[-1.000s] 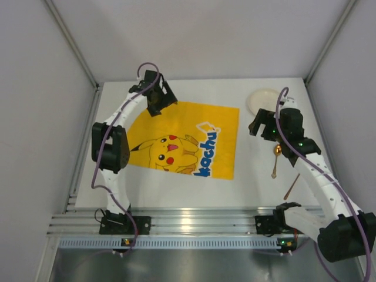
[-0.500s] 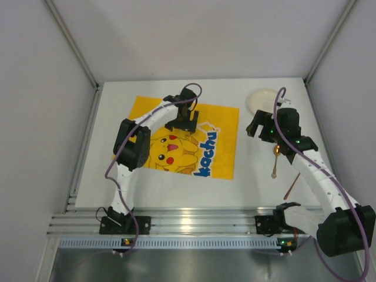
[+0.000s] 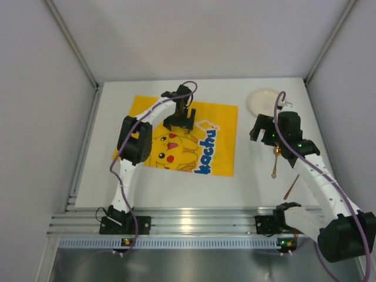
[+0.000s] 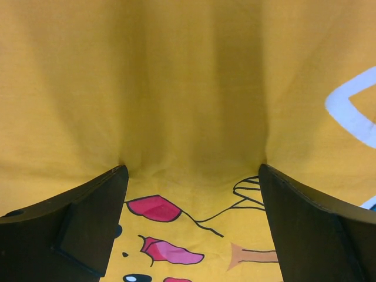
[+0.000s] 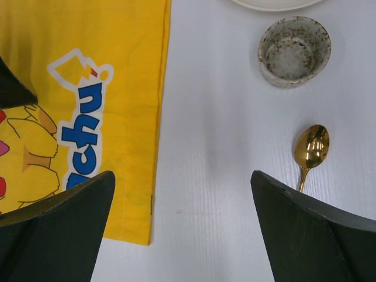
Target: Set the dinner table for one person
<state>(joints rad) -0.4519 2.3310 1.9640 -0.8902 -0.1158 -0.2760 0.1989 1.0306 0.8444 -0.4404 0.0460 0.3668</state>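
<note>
The dinner table (image 3: 176, 188) is a white top with a yellow Pikachu mat (image 3: 205, 126) spread flat on it. My left gripper (image 3: 179, 119) rests on the mat's upper middle, open, and only yellow cloth (image 4: 188, 88) shows between its fingers (image 4: 94, 217). On the right, my right gripper (image 3: 262, 128) stands open above bare table (image 5: 217, 117), between the mat's edge (image 5: 150, 147) and a gold spoon (image 5: 310, 150). A speckled cup (image 5: 294, 50) and a white plate (image 3: 262, 101) lie beyond it.
A thin brown stick (image 3: 291, 187) lies near the spoon (image 3: 275, 161) at the right front. A ribbed aluminium rail (image 3: 194, 222) runs along the near edge. White walls close in the table at the back and both sides.
My left arm came down onto the mat's upper middle. The right gripper shifted only slightly. The mat looks flat and in the same place.
</note>
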